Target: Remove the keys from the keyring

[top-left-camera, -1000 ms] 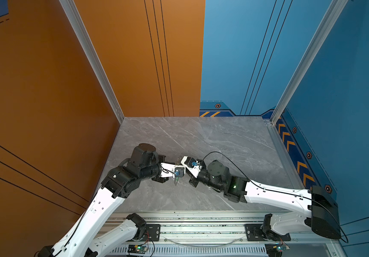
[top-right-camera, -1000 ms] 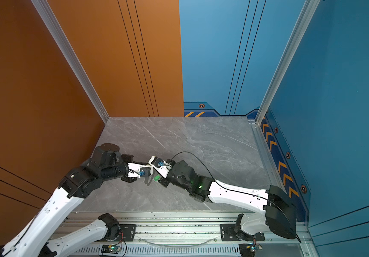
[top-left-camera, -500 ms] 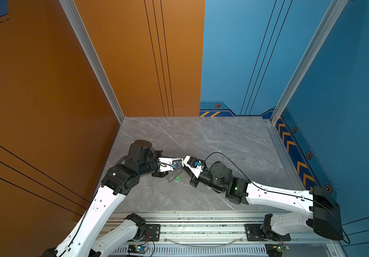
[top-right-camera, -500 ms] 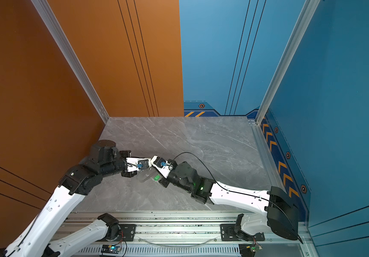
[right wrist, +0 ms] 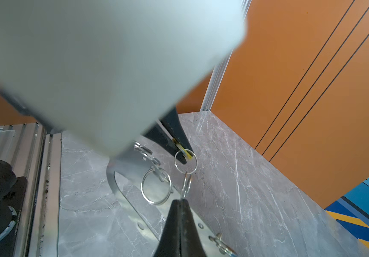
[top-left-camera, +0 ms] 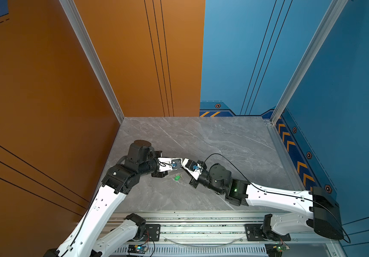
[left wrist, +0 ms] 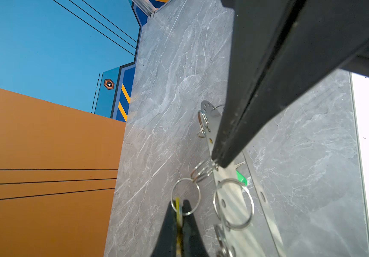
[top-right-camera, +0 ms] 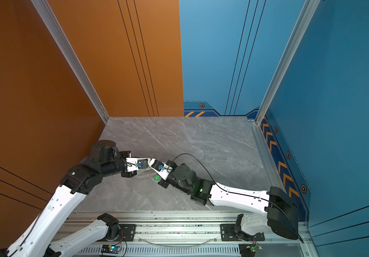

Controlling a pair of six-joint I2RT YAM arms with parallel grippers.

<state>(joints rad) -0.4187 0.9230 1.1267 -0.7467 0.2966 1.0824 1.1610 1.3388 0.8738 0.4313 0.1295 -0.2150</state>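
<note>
Both top views hang high above the tabletop (top-left-camera: 212, 138), staring steeply down at its whole surface. Each wrist camera rides well above the tabletop, facing the other; both catch the keyring (left wrist: 230, 200).

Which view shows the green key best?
A top view: the green key lies uncovered on the table. The left wrist view shows only part of it behind the keyring; the right wrist view, none.
</note>
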